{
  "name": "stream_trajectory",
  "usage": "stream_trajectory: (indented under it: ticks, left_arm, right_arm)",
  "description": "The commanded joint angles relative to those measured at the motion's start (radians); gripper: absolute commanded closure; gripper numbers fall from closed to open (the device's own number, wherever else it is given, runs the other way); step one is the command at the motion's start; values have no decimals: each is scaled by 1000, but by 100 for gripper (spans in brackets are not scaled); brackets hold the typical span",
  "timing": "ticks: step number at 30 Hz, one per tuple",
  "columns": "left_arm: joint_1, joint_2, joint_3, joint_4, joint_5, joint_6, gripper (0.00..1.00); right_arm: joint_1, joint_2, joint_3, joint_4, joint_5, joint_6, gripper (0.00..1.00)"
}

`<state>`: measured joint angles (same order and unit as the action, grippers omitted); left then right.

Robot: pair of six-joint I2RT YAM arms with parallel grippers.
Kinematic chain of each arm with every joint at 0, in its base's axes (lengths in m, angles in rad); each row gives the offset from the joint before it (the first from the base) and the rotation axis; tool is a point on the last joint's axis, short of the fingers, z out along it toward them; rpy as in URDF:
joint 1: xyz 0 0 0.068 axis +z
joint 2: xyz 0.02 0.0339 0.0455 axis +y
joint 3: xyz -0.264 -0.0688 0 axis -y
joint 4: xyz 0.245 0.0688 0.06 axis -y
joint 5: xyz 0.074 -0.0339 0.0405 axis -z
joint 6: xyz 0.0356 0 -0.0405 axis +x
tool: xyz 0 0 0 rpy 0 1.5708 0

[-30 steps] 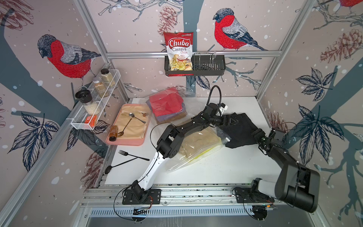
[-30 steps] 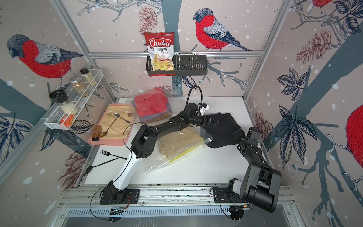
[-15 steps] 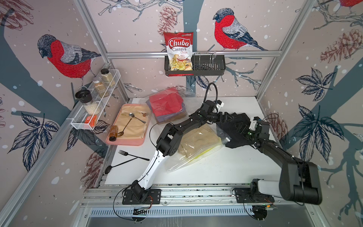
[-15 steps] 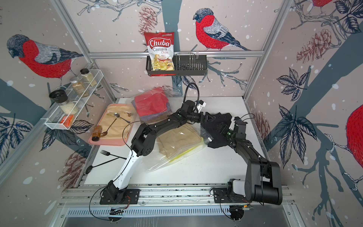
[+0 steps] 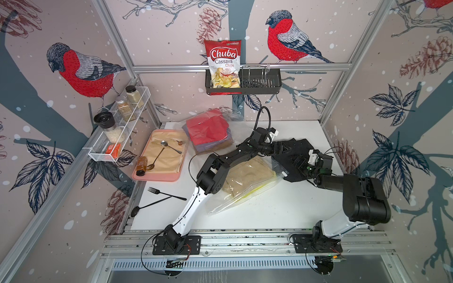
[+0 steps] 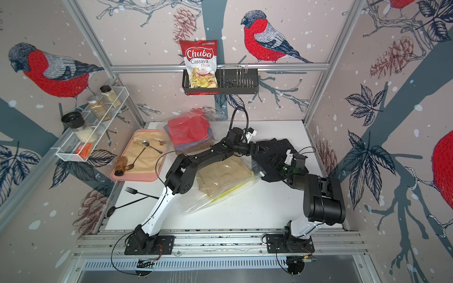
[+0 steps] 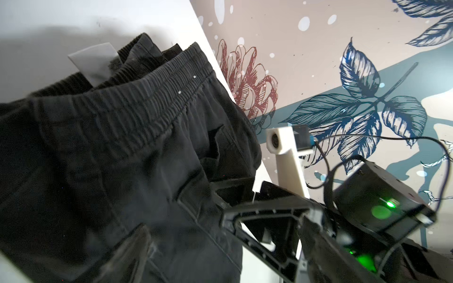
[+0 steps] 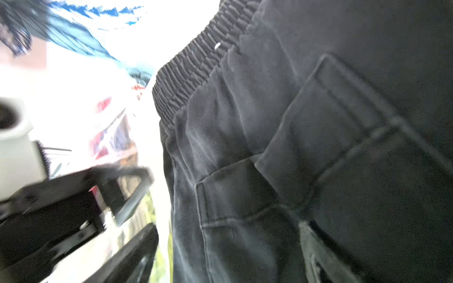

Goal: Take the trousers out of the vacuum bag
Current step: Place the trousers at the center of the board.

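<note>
The left arm [image 5: 212, 175] and right arm [image 5: 362, 198] are built from black joint housings and white lower links (a white camera bracket [image 7: 286, 156] is fitted at each wrist); a green light [image 7: 389, 203] is seen.

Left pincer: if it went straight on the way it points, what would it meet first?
Most likely the black trousers, lying directly ahead of the open left pincer; the right pincer sits close beside that line, and depth is hard to judge.
</note>
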<state>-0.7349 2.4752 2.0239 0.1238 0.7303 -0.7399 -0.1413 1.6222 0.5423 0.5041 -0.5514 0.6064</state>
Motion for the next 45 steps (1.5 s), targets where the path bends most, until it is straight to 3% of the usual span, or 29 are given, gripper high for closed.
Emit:
stream_trajectory:
  ticks: [1,13,20,26,31,35,45]
  left_arm:
    - [14,-117,-61,67,8,27,2]
    - [23,-314,-344,119,3,68,2]
    - [29,-392,-391,-16,-44,171,2]
    - [35,-427,-398,-56,-56,195,2]
    - [35,-459,-375,-148,-102,252,2]
    - [36,-499,-359,-289,-226,360,2]
    - [22,-743,-612,-372,-463,549,2]
  right_arm:
    - [-34,41,13,-90,76,14,8]
    - [-132,156,160,-130,33,-15,8]
    - [-147,157,193,-218,121,-60,9]
    - [-149,120,170,-217,108,-63,9]
    - [-123,25,193,-211,74,-65,8]
    - [-56,-97,231,-238,91,-95,8]
    - [98,-446,123,-325,97,-77,6]
